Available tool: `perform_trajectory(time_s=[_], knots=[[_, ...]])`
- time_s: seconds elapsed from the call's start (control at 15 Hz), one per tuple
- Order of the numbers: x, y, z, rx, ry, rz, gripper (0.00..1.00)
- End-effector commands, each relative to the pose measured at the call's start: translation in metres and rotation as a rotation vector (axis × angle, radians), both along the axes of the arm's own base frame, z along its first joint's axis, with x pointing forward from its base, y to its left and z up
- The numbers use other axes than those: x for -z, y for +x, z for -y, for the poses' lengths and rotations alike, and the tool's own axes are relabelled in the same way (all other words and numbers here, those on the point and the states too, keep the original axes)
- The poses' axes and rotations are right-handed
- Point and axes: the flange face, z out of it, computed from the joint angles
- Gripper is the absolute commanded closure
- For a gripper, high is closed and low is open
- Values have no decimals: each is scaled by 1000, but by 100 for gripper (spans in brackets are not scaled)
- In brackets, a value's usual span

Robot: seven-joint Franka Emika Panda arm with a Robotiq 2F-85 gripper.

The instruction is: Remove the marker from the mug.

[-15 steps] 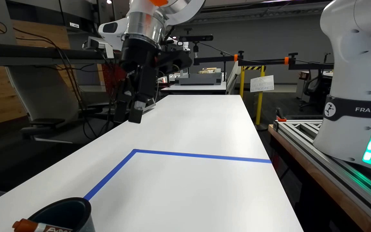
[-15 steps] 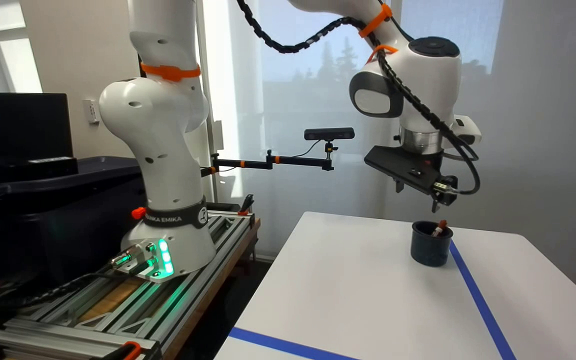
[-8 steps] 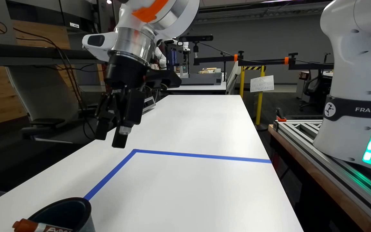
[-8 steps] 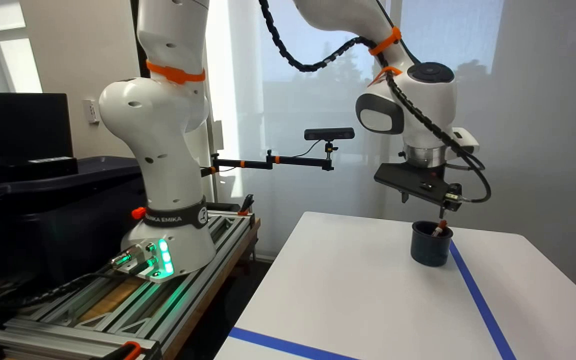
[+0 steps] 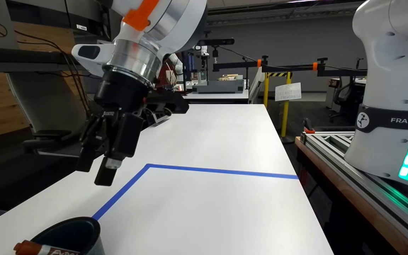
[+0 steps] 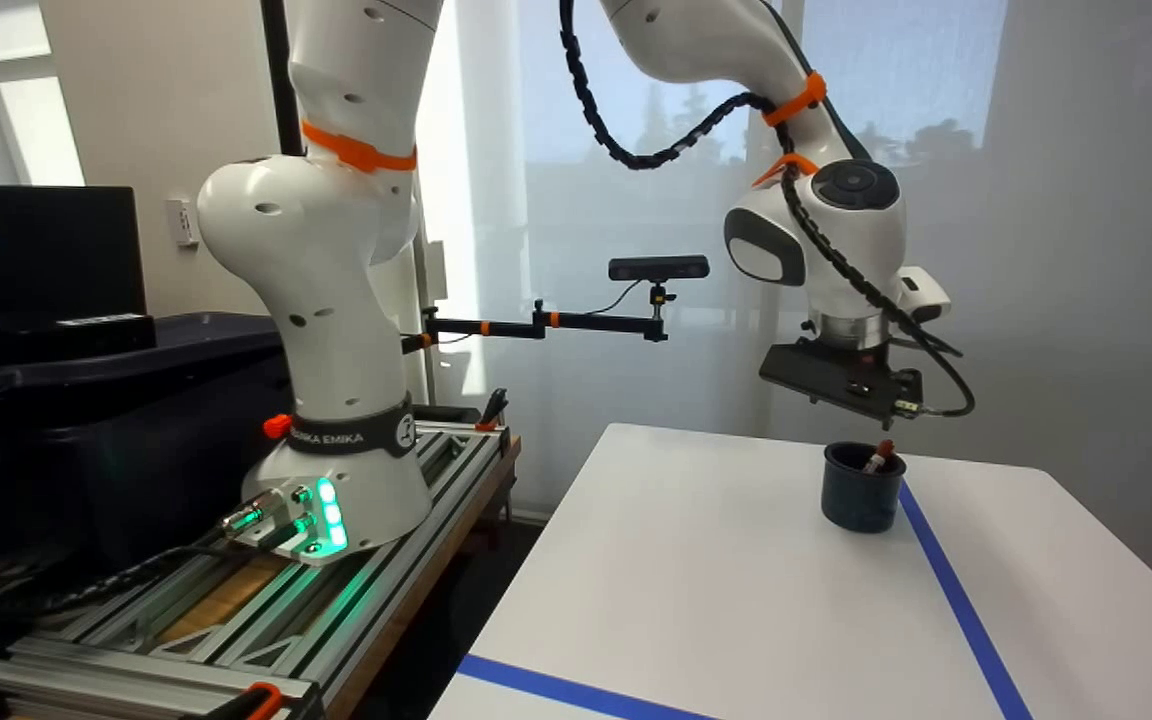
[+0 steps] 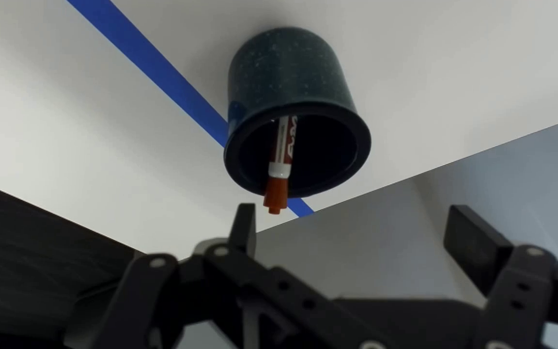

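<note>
In an exterior view, a gray chair [image 5: 44,102] stands near the white counter [image 5: 207,212], with dark floor [image 5: 308,111] and a gray wall [image 5: 296,46] beyond. In an exterior view, a sunlit, translucent window shade [image 6: 576,235] hangs near a beige wall [image 6: 166,110].

White table [image 6: 676,570], blue tape strips [image 6: 963,610], dark mug [image 6: 858,505] upright

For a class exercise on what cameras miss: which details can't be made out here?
Lower end of the marker: wrist view, hidden inside the mug.
The mug's floor: wrist view, too dark.
End effector, in an exterior view: mostly behind the black plate.
Writing on the paper sign, in an exterior view: too faint to read reliably.
</note>
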Motion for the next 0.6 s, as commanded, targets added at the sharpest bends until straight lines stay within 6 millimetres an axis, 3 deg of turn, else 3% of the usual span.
perform_trajectory(time_s=[0.0, 0.53], knots=[[1, 0, 0, 1, -1, -2, 0], [5, 4, 3, 15, 2, 0, 0]])
